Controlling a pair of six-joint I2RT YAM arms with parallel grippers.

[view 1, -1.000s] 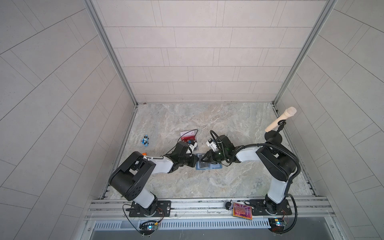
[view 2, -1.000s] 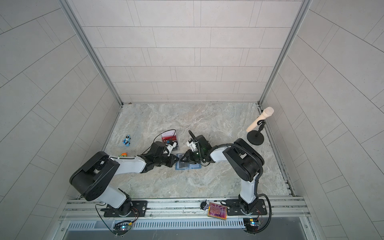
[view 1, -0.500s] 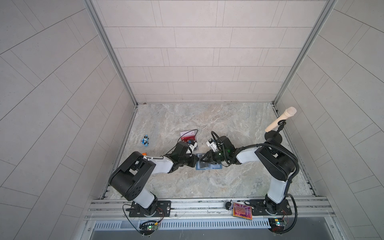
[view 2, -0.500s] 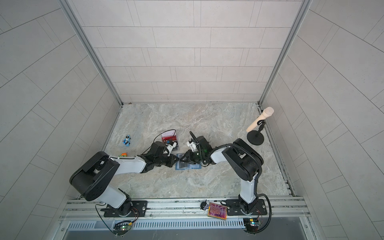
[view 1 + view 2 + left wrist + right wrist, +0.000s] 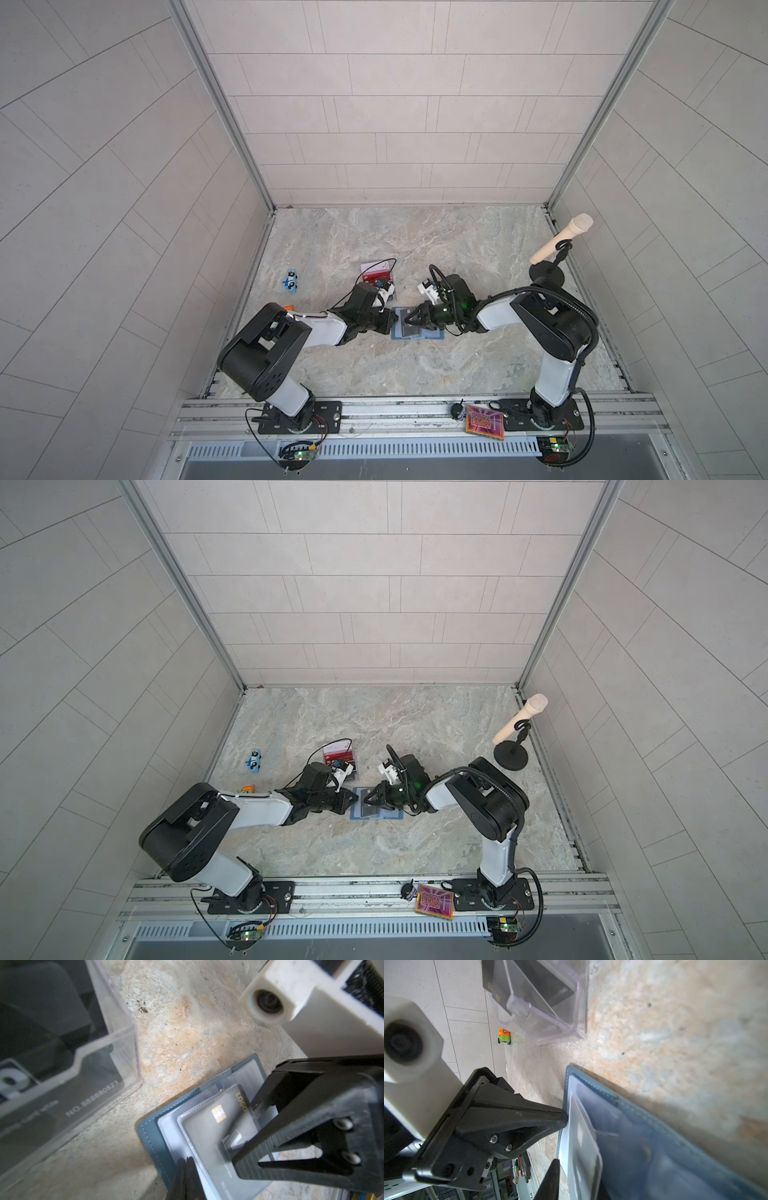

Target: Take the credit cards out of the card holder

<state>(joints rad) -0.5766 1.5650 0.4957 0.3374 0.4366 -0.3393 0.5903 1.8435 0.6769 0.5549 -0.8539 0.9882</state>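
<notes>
The slate-blue card holder (image 5: 417, 332) (image 5: 377, 811) lies open on the marble table between both arms. In its clear sleeve sits a dark grey credit card (image 5: 216, 1126) with a gold chip. My left gripper (image 5: 186, 1160) (image 5: 394, 322) (image 5: 564, 1121) is shut, its tips pressing on the holder's left edge (image 5: 566, 1088). My right gripper (image 5: 245, 1134) (image 5: 409, 322) (image 5: 577, 1167) is narrowly open, its jaws astride the sleeve's end, and a gap shows beside one finger (image 5: 553, 1176). A red credit card (image 5: 376, 275) and another dark one (image 5: 83, 1095) stand in the clear stand.
The clear acrylic stand (image 5: 378, 270) (image 5: 124, 1047) (image 5: 560, 1018) is just behind the left gripper. Toy cars (image 5: 292, 282) (image 5: 504, 1036) lie at the left. A microphone on a black stand (image 5: 559, 245) is at the back right. A patterned tile (image 5: 484, 420) rests on the front rail.
Both arms hold nearly the same places over the holder. The right jaws have drawn slightly closer together.
</notes>
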